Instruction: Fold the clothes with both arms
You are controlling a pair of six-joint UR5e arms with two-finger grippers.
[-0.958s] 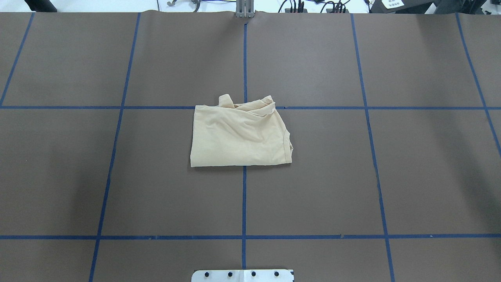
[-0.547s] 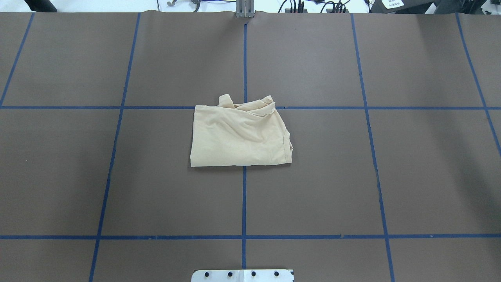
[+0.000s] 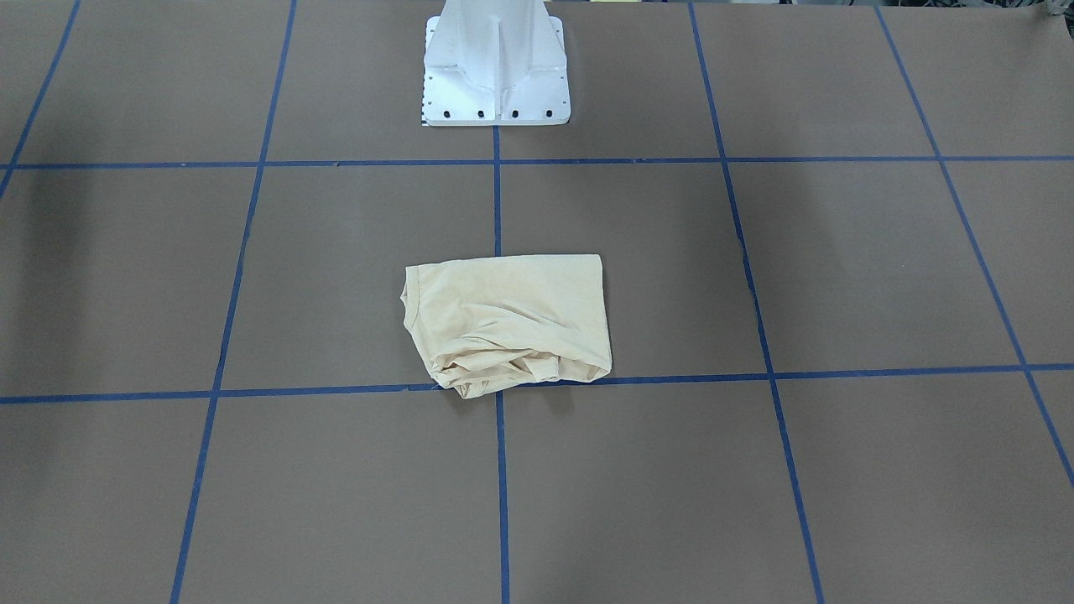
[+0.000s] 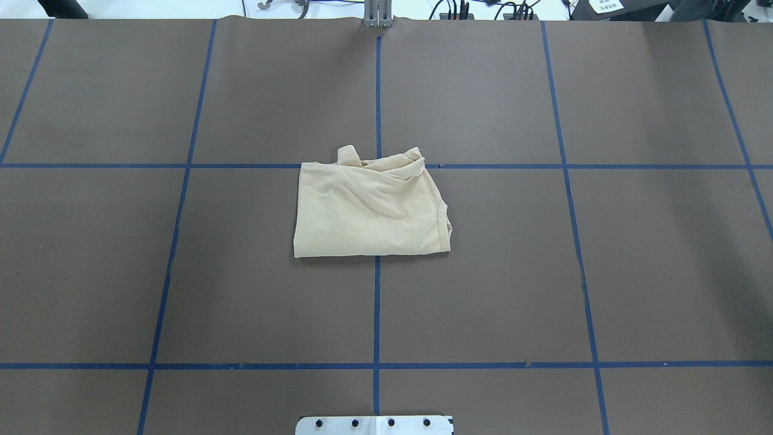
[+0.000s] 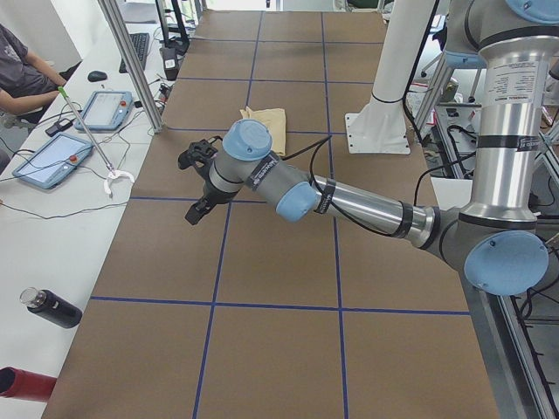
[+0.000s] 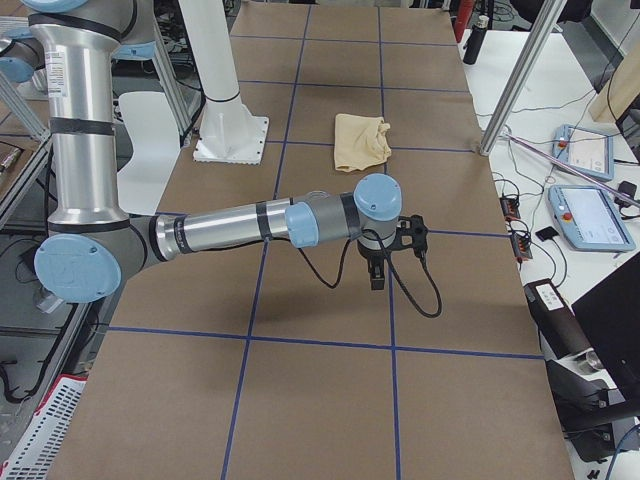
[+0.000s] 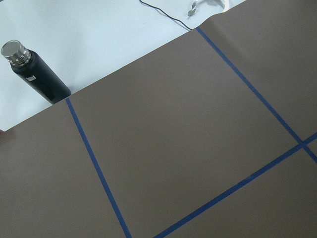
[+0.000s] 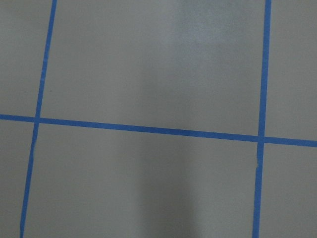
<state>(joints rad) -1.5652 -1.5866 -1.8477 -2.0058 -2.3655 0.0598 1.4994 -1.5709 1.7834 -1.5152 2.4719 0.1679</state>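
Note:
The cream-yellow shirt lies folded into a rough rectangle at the table's middle, with bunched cloth along its far edge; its print is hidden. It also shows in the front view, the left view and the right view. No gripper touches it. My left gripper hangs over bare table toward the table's left end. My right gripper points down over bare table toward the right end. Both show only in the side views, so I cannot tell whether they are open or shut.
The white pedestal base stands at the robot's edge of the brown table with its blue tape grid. A black bottle stands beyond the table's far edge, near the left end. Tablets and a seated operator are beyond the far edge.

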